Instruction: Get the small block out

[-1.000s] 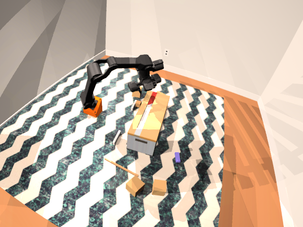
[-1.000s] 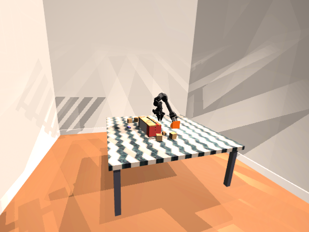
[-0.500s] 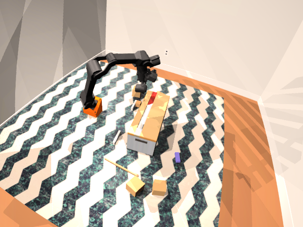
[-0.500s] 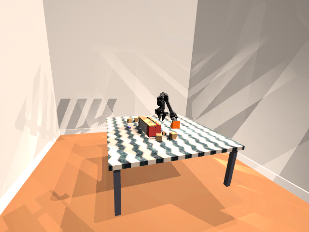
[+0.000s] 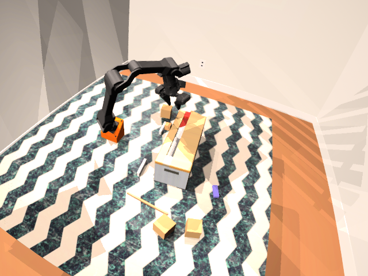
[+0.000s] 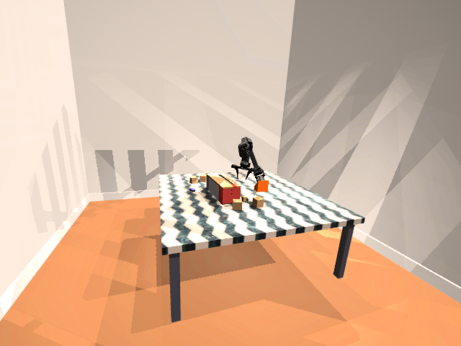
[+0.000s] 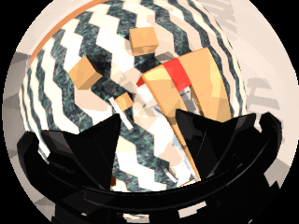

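A small tan block (image 5: 168, 126) (image 6: 244, 198) (image 7: 123, 101) lies on the table beside the box's long side, near its red end. A thin white strip (image 5: 162, 127) (image 7: 121, 113) lies against or very close to it. The box (image 5: 194, 130) (image 6: 230, 194) (image 7: 210, 84) stands upright, with a tan top, a long slot and a red band. My gripper (image 5: 173, 106) (image 6: 243, 178) (image 7: 148, 115) is open and empty, pointing down above the table near the red end. The shelf inside the box is mostly hidden.
Two larger tan cubes (image 7: 143, 41) (image 7: 85, 73) stand near the red end. Beyond the grey end are two more cubes (image 5: 164, 226) (image 5: 194, 227) and a thin wooden rod (image 5: 146, 203). Another white strip (image 5: 141, 167) and a purple block (image 5: 215, 191) lie on either side of the box.
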You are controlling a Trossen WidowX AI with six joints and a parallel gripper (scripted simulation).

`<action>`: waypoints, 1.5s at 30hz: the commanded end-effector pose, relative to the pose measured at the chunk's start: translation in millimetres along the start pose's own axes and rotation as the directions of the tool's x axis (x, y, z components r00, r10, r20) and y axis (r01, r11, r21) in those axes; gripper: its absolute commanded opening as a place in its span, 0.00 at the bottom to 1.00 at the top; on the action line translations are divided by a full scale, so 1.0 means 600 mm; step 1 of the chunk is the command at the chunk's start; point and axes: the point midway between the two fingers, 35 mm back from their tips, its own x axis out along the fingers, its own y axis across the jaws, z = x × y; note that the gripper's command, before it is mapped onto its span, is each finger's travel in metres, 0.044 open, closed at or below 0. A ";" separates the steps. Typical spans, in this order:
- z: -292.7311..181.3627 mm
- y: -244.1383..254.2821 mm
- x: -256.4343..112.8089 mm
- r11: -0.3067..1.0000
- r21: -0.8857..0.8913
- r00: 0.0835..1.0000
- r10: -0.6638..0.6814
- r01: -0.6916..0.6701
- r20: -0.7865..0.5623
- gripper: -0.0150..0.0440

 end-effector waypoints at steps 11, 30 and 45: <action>0.019 0.037 0.005 -0.017 -0.999 0.981 -0.192 -0.043 -0.039 0.74; 0.024 0.045 0.001 -0.458 -0.877 0.970 -0.240 -0.146 -0.037 0.74; -0.014 0.061 0.149 -0.457 -0.877 0.970 -0.242 -0.148 -0.038 0.74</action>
